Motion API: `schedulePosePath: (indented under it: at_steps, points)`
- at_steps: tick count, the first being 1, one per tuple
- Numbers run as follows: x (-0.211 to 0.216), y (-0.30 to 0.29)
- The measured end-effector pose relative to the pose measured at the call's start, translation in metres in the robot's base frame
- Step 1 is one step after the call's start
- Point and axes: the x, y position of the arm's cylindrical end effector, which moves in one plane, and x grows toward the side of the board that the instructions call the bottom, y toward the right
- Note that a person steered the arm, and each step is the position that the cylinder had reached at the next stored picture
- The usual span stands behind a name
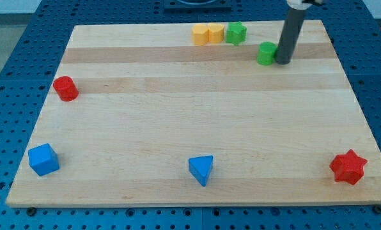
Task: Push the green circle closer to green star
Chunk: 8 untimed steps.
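Observation:
The green circle sits near the view's top right of the wooden board. The green star lies up and to the left of it, by the top edge, with a short gap between them. My tip rests on the board right beside the green circle's right side, touching or nearly touching it. The dark rod rises from there toward the view's top.
Two yellow blocks sit side by side just left of the green star. A red circle is at the left edge. A blue cube, a blue triangle and a red star lie along the bottom.

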Motion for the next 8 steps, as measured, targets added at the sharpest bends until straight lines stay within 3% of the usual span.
schedulePosePath:
  at_steps: [1,2,6,8]
  points:
    - [0.033,-0.020]
    - [0.037,-0.052]
    - [-0.057,-0.052]
    - [-0.009,-0.052]
